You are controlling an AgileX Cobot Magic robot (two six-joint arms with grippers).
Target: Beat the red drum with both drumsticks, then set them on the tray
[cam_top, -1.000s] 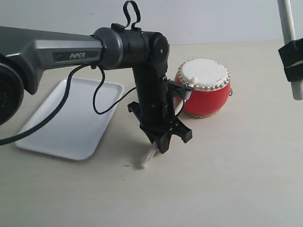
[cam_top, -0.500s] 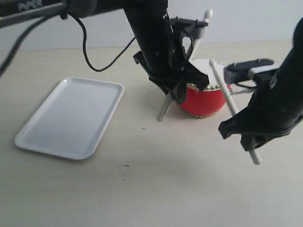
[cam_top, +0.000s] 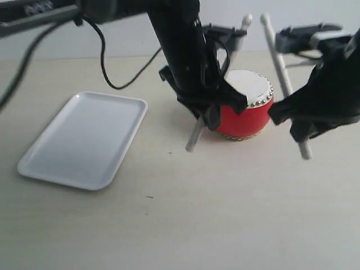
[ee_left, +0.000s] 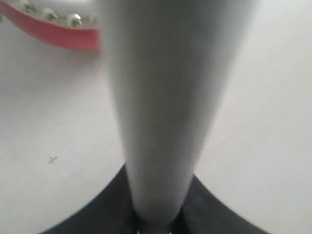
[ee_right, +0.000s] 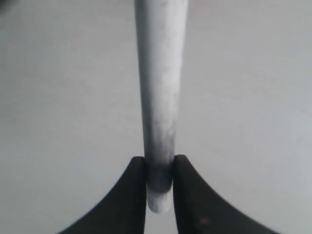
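Note:
The red drum stands upright on the table, its white head partly hidden by my left arm. My left gripper is shut on one drumstick, which slants from beside the drum's near left side up past its head. In the left wrist view that stick fills the middle, with the drum's studded edge beside it and the left gripper at its base. My right gripper, right of the drum, is shut on the other drumstick, whose tip is raised above the head. The right wrist view shows this stick clamped in the right gripper.
The white tray lies flat on the left of the table with nothing on it. A black cable hangs from the left arm above the tray's far end. Bare tabletop stretches in front of the drum.
My right gripper has risen and swung back to the right, lifting its stick's tip off the drum head. The left arm, which rose to the drum a second ago, is still moving.

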